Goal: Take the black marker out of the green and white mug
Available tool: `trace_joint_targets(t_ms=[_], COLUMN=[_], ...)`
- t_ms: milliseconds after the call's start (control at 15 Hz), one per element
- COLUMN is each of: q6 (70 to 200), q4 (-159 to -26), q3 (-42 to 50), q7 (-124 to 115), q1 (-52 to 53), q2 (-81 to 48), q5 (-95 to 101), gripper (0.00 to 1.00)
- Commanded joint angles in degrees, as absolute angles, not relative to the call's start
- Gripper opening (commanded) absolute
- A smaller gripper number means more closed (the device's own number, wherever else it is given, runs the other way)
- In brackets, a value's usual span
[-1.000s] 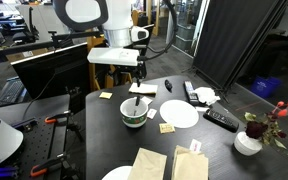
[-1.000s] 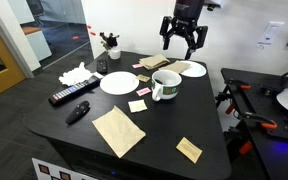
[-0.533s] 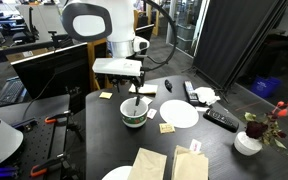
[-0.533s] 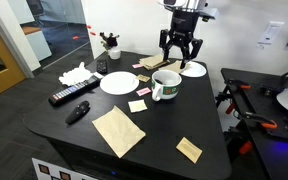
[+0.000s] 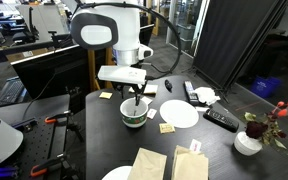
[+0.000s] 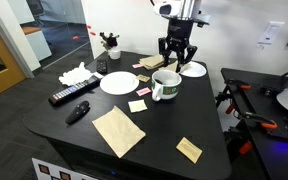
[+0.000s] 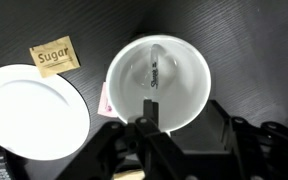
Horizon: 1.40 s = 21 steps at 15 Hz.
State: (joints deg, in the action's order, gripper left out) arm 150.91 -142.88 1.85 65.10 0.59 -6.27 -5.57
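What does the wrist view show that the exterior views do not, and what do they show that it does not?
Only the wrist view looks straight down into the white mug with a green band, onto the thin black marker inside, and shows the word Sugar on a brown paper packet. Only the exterior views show the mug's green band, the whole black remote control and the small white flower vase. All show the mug, the flat white plate and the open gripper.
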Motion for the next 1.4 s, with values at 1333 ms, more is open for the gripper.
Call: trace_joint_targets(t_ms=[1333], q6=[150.9], q4=[-133.4], q3=[-6.2], q7=[66.9], q1=[-6.7], q2=[-20.0], q5=[-6.1], gripper=[0.60])
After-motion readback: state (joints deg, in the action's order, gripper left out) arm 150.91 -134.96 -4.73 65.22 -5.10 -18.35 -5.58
